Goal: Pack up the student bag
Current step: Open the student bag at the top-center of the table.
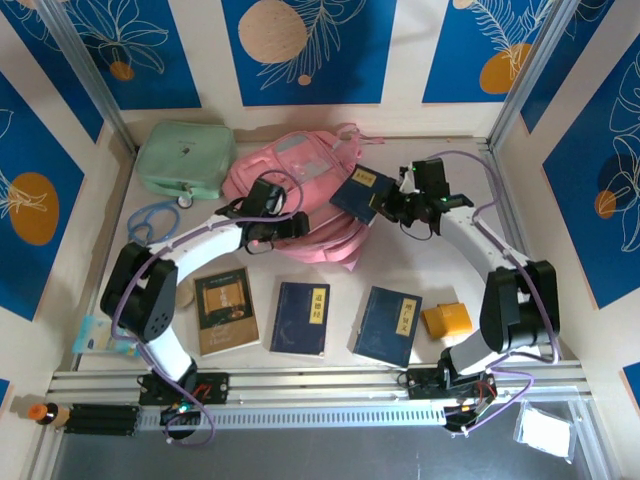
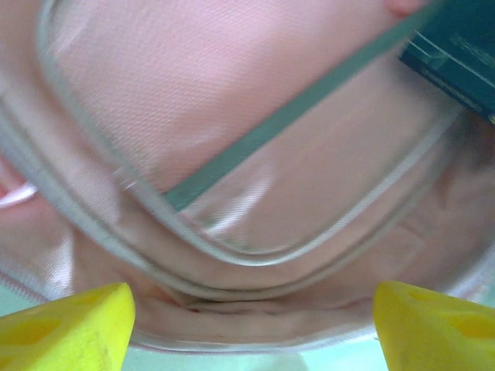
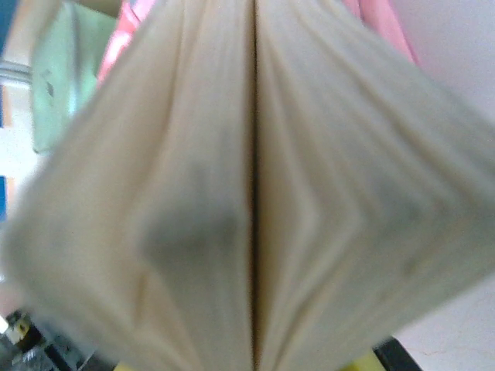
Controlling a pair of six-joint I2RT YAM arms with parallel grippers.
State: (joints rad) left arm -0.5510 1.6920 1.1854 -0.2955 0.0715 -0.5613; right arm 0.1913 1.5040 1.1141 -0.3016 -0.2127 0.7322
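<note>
The student bag [image 1: 300, 190], a soft pink backpack, lies at the back middle of the table. My left gripper [image 1: 266, 226] is at the bag's near-left edge. In the left wrist view its yellow fingertips [image 2: 66, 328] stand wide apart, open, with a fold of the bag's pink fabric [image 2: 255, 301] and its grey zip lines lying between them. My right gripper [image 1: 392, 206] is shut on a dark blue book [image 1: 362, 192], held tilted above the bag's right side. The book's cream page edges [image 3: 255, 193] face the right wrist camera. A corner of the same book [image 2: 456, 54] shows over the bag.
A mint-green case [image 1: 187, 158] lies back left, with a blue looped item [image 1: 150, 220] in front of it. A brown-covered book [image 1: 226, 310], a dark blue book [image 1: 301, 318] and another blue book [image 1: 388, 325] lie along the front. An orange block [image 1: 446, 320] sits front right.
</note>
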